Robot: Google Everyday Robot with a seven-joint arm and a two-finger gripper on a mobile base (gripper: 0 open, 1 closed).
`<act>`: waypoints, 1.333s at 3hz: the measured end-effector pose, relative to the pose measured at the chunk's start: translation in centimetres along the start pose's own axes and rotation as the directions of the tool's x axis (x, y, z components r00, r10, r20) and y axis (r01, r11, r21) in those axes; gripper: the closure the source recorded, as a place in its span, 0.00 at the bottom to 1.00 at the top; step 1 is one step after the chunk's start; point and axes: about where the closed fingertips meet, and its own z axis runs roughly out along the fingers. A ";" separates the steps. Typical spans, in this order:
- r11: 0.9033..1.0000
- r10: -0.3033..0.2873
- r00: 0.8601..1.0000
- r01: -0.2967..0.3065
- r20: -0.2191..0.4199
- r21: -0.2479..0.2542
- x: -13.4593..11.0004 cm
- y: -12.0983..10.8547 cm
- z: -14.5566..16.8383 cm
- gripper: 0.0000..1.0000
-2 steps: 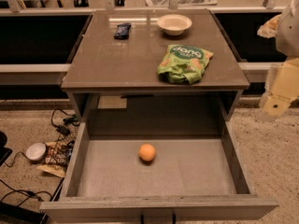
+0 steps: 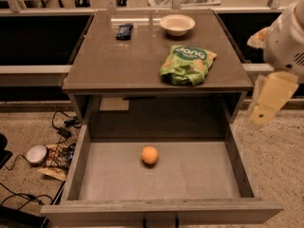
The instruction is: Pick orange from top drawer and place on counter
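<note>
Moved since prior frame: gripper (image 2: 267,104), w/ white arm above it, has shifted slightly left and lower; now at far right of view, just off the cabinet's right edge, beside the drawer's right wall, above speckled floor. It is released; well apart from the fruit. All else unchanged in pos. Item 1: counter (image 2: 128,61), glossy grey-brown top, carrying three objs. Item 2: top drawer (image 2: 199,175), pulled fully open toward camera, grey floor exposed. Item 3: green bag (image 2: 187,64), crumpled, on counter right-front, near the edge. Item 4: bowl (image 2: 176,24), pale, upright, counter rear, behind the bag. Item 5: dark packet (image 2: 124,31), counter rear-left, apart from bowl. Item 6: orange (image 2: 149,155), inside top drawer, on its floor approx. mid-width, touching no wall. Misc.: cables (image 2: 64,127) and small white round obj (image 2: 36,154) on floor, left of cabinet.
</note>
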 end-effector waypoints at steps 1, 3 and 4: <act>1.000 -0.011 0.994 0.012 0.111 -0.012 -2.2 1.8 4.0 0.00; 1.000 0.014 0.957 -0.006 0.289 -0.028 -4.6 5.7 10.0 0.00; 1.000 0.014 0.957 -0.006 0.289 -0.028 -4.6 5.7 10.0 0.00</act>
